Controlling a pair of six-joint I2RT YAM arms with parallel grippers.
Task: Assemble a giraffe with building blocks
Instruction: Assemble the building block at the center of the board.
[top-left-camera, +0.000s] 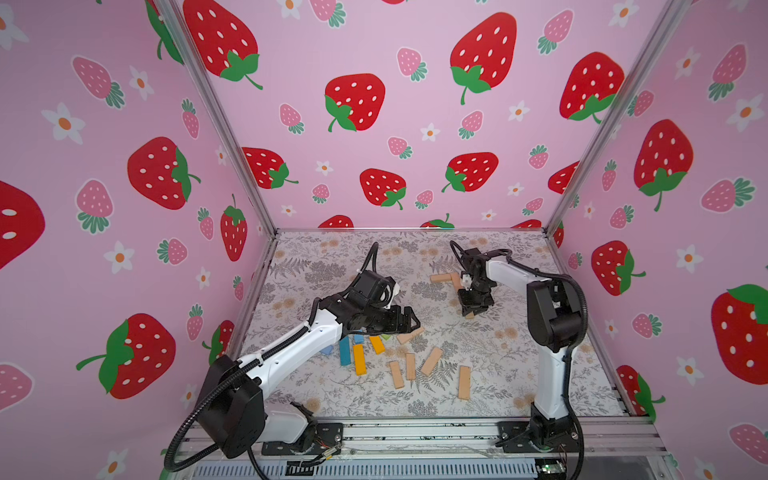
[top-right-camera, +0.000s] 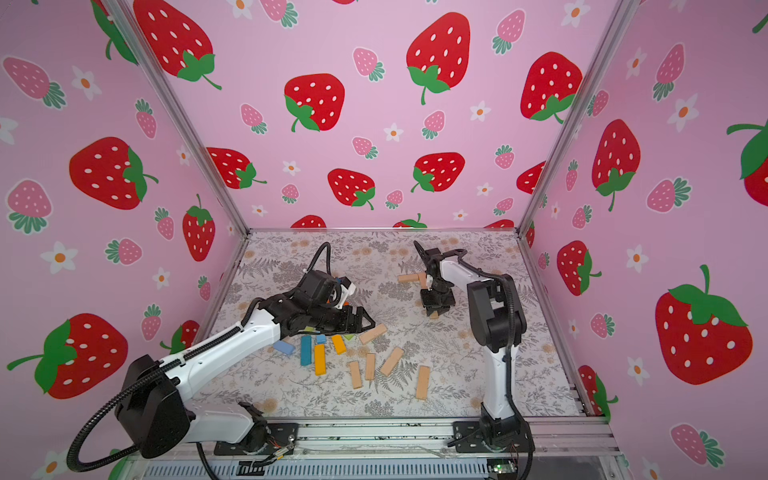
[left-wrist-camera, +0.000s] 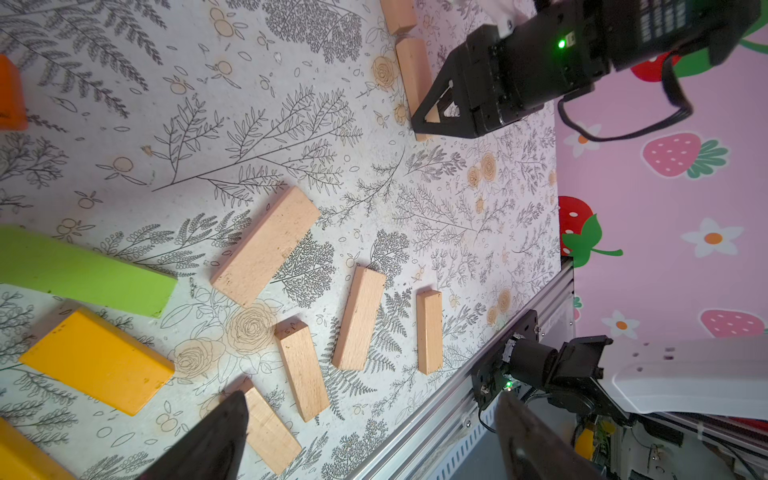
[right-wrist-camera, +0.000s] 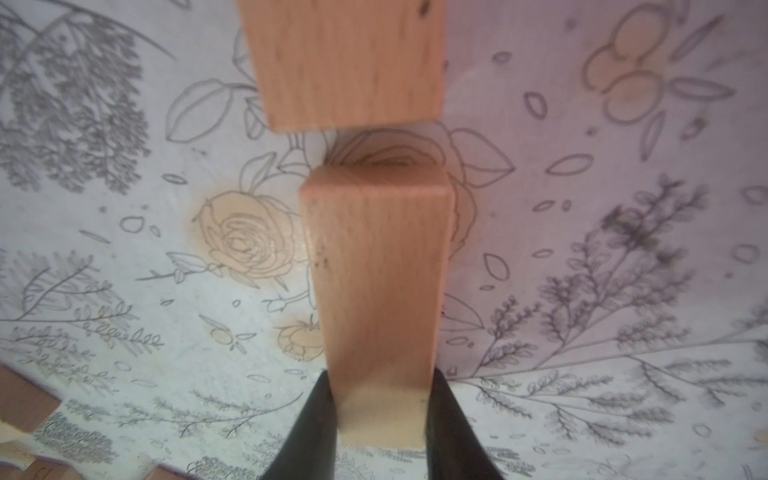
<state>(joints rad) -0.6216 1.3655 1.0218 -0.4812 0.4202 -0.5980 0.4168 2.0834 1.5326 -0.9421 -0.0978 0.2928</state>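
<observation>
Tan wood fills the right gripper (right-wrist-camera: 381, 401): its black jaws are clamped on one end of a plain tan rectangular wooden bar (right-wrist-camera: 376, 270), whose free end points at a second plain tan bar (right-wrist-camera: 345, 62), a narrow gap between them. Whether the held bar rests on the surface or hangs just above it, I cannot tell. This pair sits in the far right part of the floral-printed worktop (top-left-camera: 519, 374), apart from both the far and right edges.

The left gripper (top-left-camera: 415, 320) hovers nearer the middle, jaws spread wide, holding nothing. Beneath and beside it lie a lime-green painted bar (left-wrist-camera: 83, 270), a yellow painted bar (left-wrist-camera: 95, 361) and a blue painted bar (top-left-camera: 345, 351). Loose tan bars (left-wrist-camera: 266, 245) fan out toward the near edge, none touching the aluminium rail (top-left-camera: 415, 432) along it. Bare floral surface separates these bars from the right gripper, and more stretches from the rightmost tan bar (top-left-camera: 464, 382) to the right edge, where only the right arm (top-left-camera: 552, 316) stands.
</observation>
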